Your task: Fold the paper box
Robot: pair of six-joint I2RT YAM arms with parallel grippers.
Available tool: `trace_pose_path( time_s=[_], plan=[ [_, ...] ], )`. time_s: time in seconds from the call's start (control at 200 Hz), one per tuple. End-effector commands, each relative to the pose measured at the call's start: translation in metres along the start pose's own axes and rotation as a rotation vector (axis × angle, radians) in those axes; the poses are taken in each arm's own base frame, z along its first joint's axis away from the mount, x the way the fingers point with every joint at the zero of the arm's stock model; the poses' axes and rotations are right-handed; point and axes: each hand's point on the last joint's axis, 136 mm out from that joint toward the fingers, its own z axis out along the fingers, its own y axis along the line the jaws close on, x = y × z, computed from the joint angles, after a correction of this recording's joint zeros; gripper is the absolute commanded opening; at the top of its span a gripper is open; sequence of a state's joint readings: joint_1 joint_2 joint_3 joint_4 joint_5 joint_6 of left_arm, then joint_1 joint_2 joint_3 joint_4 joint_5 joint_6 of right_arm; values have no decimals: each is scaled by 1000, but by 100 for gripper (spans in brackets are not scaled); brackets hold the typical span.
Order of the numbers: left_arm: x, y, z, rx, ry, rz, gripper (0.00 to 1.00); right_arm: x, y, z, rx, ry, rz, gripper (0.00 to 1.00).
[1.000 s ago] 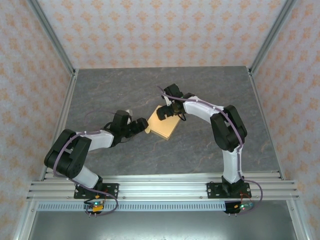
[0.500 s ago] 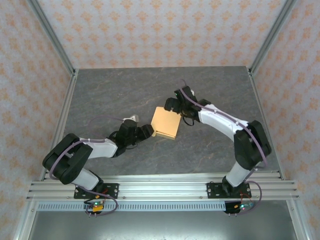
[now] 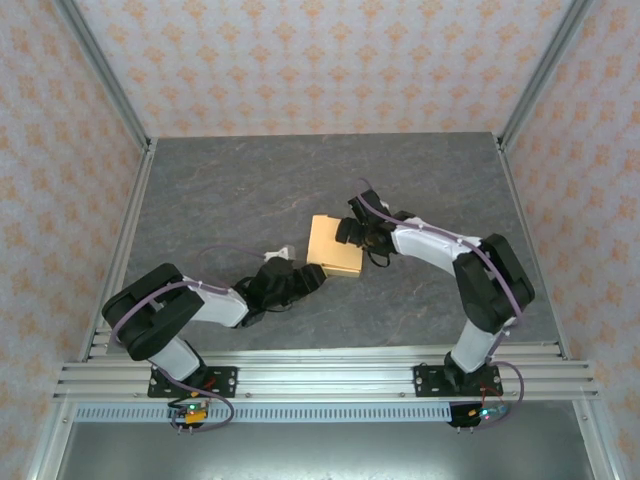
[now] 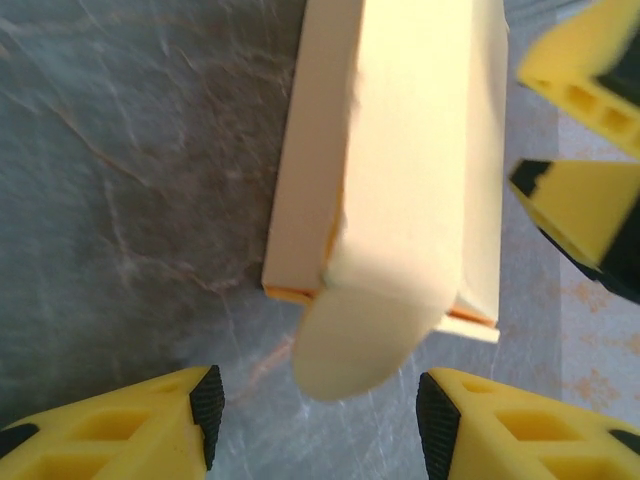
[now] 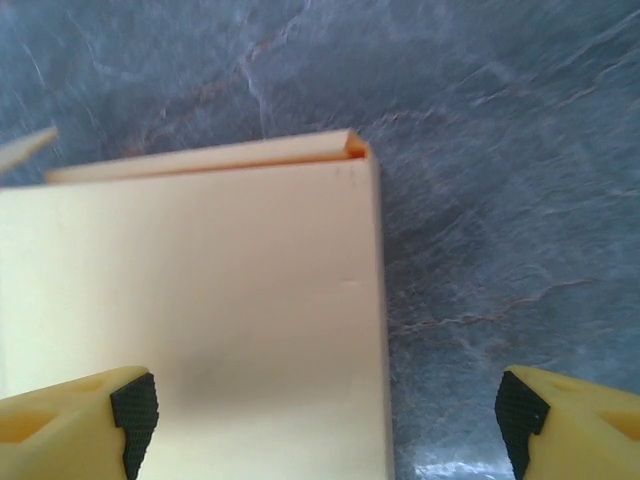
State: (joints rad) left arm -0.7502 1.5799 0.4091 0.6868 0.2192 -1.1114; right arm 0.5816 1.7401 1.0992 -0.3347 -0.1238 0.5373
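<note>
left wrist: smooth rounded-flap paper box [image 4: 420, 150]; left end effector [image 4: 320, 415], right end effector [image 5: 325, 410] released.

paper box [image 4: 420, 150]: matt smooth cardboard | table [image 3: 220, 190]: grey marbled, slight sheen

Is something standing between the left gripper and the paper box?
Nothing visible does. The left gripper faces the paper box directly; the box's rounded flap points into the gap between its open jaws.
</note>
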Motion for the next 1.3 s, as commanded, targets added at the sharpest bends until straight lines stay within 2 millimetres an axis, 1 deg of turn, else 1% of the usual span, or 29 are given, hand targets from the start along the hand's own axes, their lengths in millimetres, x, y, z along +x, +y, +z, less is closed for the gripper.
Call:
trace_pose_path(
  time_s=[0.0,0.105,0.18,0.22,0.24,0.29,0.355,0.405,0.53,0.615,0.691,0.796,0.831,0.901,0.946,0.966,1.016,1.051,1.096,1.126,1.151,1.211,1.296],
  plan=[
    [-4,7,-5,-9,-50,-43,58,-3,20,12,-60,37,-112,83],
    [-14,23,-20,-83,-99,-8,65,-2,27,24,-71,63,-191,77],
    [-22,25,-33,-108,-115,33,71,-1,34,32,-98,80,-283,74],
    [-28,26,-40,-114,-130,46,78,-2,36,36,-103,83,-344,74],
    [-31,27,-45,-120,-139,50,83,-3,39,37,-111,84,-380,74],
    [-39,33,-56,-154,-164,58,93,-2,43,42,-127,96,-468,75],
    [-51,40,-71,-180,-203,61,96,-2,48,49,-143,117,-572,74],
    [-61,44,-81,-188,-227,54,96,1,53,53,-163,147,-647,74],
    [-81,47,-99,-222,-237,94,96,13,70,58,-284,209,-825,72],
    [-90,51,-104,-258,-231,106,96,24,85,53,-406,218,-964,69],
    [-97,57,-107,-281,-246,88,95,24,94,48,-432,173,-1064,73],
    [-109,64,-109,-336,-263,99,94,9,105,37,-374,68,-1133,79],
    [-111,65,-108,-358,-256,118,94,6,108,30,-370,32,-1147,80],
    [-117,64,-103,-399,-232,156,94,0,118,8,-382,-69,-1181,81],
    [-121,62,-99,-408,-217,175,93,-4,119,-5,-359,-140,-1184,83],
    [-122,61,-96,-408,-211,183,93,-9,120,-12,-339,-178,-1173,83],
    [-128,56,-92,-410,-207,207,92,-20,115,-27,-278,-245,-1117,84],
    [-132,55,-89,-421,-207,228,92,-33,107,-37,-213,-294,-1046,85],
    [-139,54,-86,-447,-206,256,92,-42,95,-47,-153,-334,-931,85],
    [-144,53,-83,-462,-205,281,91,-45,87,-53,-130,-351,-851,85],
    [-149,52,-81,-475,-203,300,91,-46,81,-58,-123,-357,-787,84],
    [-157,48,-72,-495,-180,361,91,-38,68,-66,-131,-339,-639,85],
    [-165,42,-56,-510,-128,421,90,-17,51,-72,-161,-279,-449,84]
  ],
)
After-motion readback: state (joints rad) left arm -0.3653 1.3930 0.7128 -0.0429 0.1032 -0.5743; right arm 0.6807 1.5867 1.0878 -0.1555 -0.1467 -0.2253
